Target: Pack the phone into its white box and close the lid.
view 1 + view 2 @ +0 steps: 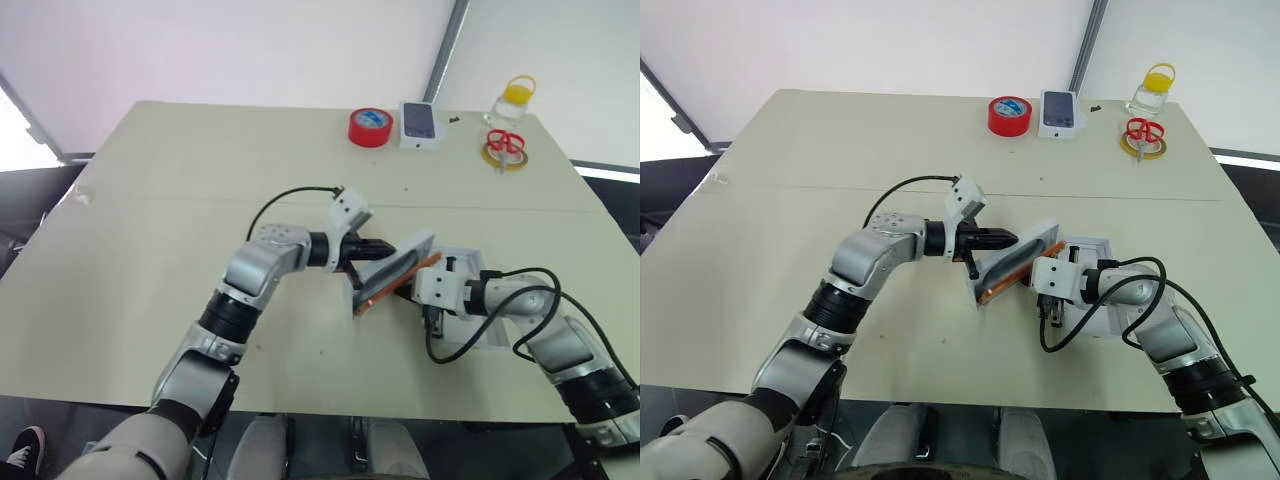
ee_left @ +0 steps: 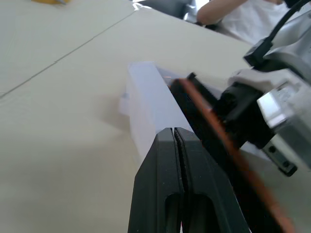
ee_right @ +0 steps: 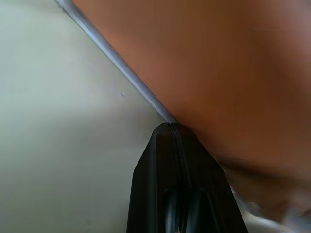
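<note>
- Left eye view: we see the slim orange smartphone [image 1: 392, 283] tilted on edge above the beige table [image 1: 150, 250], leaning against a white cardboard panel [image 1: 398, 262] that stands behind it; whether this panel is the box's lid or its tray we cannot tell.
- Just beside it, toward our right arm, lies the plain white shallow cardboard box [image 1: 478, 300], partly covered by that arm.
- Our left gripper [image 1: 385, 247] is clenched, its two black fingers pressed together with nothing between them; the tips meet the upper part of the white panel.
- Our right gripper [image 1: 1045, 287] is likewise clenched and empty; in the right wrist view its tips [image 3: 170, 127] touch the phone's orange back at its edge.
- We judge that both grippers are pushing, not grasping, to steer the phone and panel.
- Progress: the phone is next to the box but not yet lying flat inside it, and the lid is not yet closed; seating the phone and closing remain.
- Far edge of the table: a red tape roll [image 1: 369, 126], a small box picturing a dark phone [image 1: 420, 124], red-handled scissors [image 1: 506, 142] and a yellow-capped jar [image 1: 514, 100], all well apart from the work.
</note>
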{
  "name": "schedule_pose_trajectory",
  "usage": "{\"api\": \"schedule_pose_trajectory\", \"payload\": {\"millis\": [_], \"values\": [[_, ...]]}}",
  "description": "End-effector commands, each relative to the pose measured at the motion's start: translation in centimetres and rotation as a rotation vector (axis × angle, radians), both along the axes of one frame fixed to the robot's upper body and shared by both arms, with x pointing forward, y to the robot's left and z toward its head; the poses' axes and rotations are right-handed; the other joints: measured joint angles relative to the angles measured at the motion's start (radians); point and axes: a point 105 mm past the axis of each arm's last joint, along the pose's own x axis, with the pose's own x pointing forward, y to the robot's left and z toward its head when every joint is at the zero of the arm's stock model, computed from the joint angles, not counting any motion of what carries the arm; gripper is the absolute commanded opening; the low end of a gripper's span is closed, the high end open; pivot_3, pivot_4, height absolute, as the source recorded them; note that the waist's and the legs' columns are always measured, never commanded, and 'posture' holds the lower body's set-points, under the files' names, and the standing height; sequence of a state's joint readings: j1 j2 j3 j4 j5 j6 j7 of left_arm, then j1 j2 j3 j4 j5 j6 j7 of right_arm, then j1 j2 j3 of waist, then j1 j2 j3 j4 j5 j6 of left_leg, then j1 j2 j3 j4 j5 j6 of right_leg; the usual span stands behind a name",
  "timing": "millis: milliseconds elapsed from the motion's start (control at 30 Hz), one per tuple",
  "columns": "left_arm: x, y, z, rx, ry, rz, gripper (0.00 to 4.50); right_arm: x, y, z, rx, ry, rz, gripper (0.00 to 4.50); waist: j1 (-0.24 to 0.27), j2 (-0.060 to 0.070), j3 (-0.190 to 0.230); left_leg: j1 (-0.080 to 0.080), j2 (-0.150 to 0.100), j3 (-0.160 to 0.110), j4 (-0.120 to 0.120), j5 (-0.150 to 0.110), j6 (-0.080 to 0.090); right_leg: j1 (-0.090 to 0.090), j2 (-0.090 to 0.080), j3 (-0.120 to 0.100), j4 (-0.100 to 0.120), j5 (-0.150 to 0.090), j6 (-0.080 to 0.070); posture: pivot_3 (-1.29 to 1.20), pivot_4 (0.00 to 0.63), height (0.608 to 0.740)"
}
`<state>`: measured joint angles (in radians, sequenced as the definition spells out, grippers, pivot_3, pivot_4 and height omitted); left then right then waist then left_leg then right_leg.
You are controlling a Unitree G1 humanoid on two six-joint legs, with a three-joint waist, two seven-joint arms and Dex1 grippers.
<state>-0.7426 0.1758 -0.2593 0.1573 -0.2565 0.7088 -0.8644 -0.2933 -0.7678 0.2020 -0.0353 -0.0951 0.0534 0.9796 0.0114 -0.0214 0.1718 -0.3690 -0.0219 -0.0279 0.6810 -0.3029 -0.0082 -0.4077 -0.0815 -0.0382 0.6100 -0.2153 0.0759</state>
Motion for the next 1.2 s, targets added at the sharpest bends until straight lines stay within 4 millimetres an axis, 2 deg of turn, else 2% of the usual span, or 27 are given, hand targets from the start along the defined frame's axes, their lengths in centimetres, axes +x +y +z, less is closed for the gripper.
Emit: {"api": "schedule_pose_trajectory", "payload": {"millis": [33, 200, 367, 500, 733, 967, 1200], "values": [[-1.0, 1.9, -6.1, 0.132, 0.198, 0.061, 0.05, 0.7, 1.0, 1.4, 0.018, -0.049, 0.03, 0.0, -0.005, 0.002, -0.001, 0.0, 0.0, 0.0, 0.0, 0.0, 0.0, 0.0, 0.0, 0.0, 0.0, 0.0, 0.001, 0.0, 0.15, 0.739], [-0.8, 3.1, -6.2, 0.109, 0.233, 0.113, 0.05, 1.1, 1.6, 2.0, 0.018, -0.056, 0.057, 0.0, -0.007, 0.003, -0.003, 0.001, 0.0, 0.0, 0.0, 0.0, 0.0, 0.0, 0.0, 0.0, 0.001, 0.001, 0.002, 0.0, 0.15, 0.739], [-1.0, 3.6, -6.6, 0.118, 0.244, 0.123, 0.05, 1.0, 2.0, 2.4, 0.016, -0.027, 0.086, 0.0, 0.005, 0.001, -0.002, -0.005, -0.001, 0.0, 0.001, 0.0, 0.0, -0.005, -0.001, 0.0, 0.001, 0.001, 0.002, 0.0, 0.15, 0.739], [-1.1, 4.0, -6.8, 0.115, 0.257, 0.135, 0.05, 0.3, 2.5, 2.8, -0.005, 0.006, 0.13, 0.0, 0.002, 0.002, -0.002, -0.005, -0.003, 0.0, 0.002, 0.0, 0.0, -0.004, -0.003, 0.0, 0.001, 0.001, 0.002, 0.0, 0.15, 0.739], [-1.2, 4.5, -6.6, 0.101, 0.272, 0.147, 0.05, 0.4, 3.4, 4.0, 0.032, -0.008, 0.139, 0.0, 0.002, 0.003, -0.002, -0.005, -0.002, 0.0, 0.001, 0.0, 0.0, -0.005, -0.003, 0.0, 0.001, 0.001, 0.002, 0.0, 0.15, 0.739], [-0.9, 4.9, -5.9, 0.076, 0.282, 0.158, 0.05, 0.6, 3.0, 3.3, 0.017, -0.004, 0.118, 0.0, 0.002, 0.003, -0.001, -0.005, -0.003, 0.0, 0.001, 0.0, 0.0, -0.005, -0.004, 0.0, 0.001, 0.001, 0.002, 0.0, 0.15, 0.739], [-2.1, 5.3, -5.2, 0.074, 0.291, 0.11, 0.05, 1.1, 2.7, 3.1, 0.022, -0.013, 0.101, 0.0, 0.0, 0.004, -0.001, -0.006, -0.003, 0.0, 0.001, 0.0, 0.0, -0.006, -0.004, 0.0, 0.001, 0.001, 0.002, 0.0, 0.15, 0.739]]}}
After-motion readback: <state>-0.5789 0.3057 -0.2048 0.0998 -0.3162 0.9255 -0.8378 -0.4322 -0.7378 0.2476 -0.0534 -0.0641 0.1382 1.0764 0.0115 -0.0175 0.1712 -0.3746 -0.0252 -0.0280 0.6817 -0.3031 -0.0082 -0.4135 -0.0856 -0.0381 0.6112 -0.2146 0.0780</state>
